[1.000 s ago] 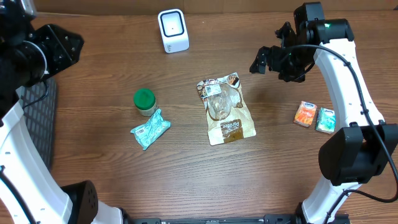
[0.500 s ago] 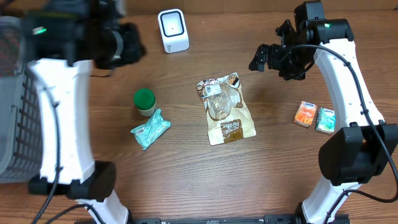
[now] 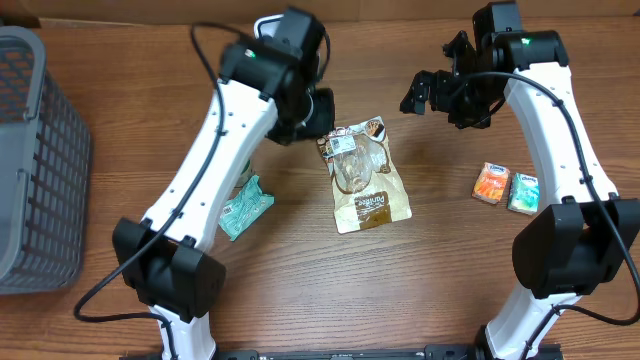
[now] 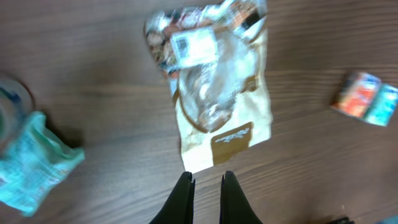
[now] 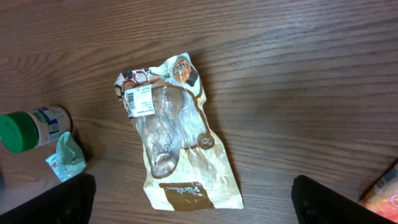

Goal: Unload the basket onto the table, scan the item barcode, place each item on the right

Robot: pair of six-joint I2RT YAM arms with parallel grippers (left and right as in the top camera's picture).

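From above, the left gripper (image 3: 318,112) hangs by the snack bag (image 3: 366,176), which lies flat mid-table; the right gripper (image 3: 424,96) waits apart, spread wide. Left wrist view: fingers pinched together, empty, over the bag. Right wrist view: its white label (image 5: 142,99) faces up. Looks like the approach; those jaws must open before grasping.

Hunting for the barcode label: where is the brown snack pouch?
Overhead, the brown snack pouch lies flat mid-table, between the teal packet on its left and the orange packet on its right.
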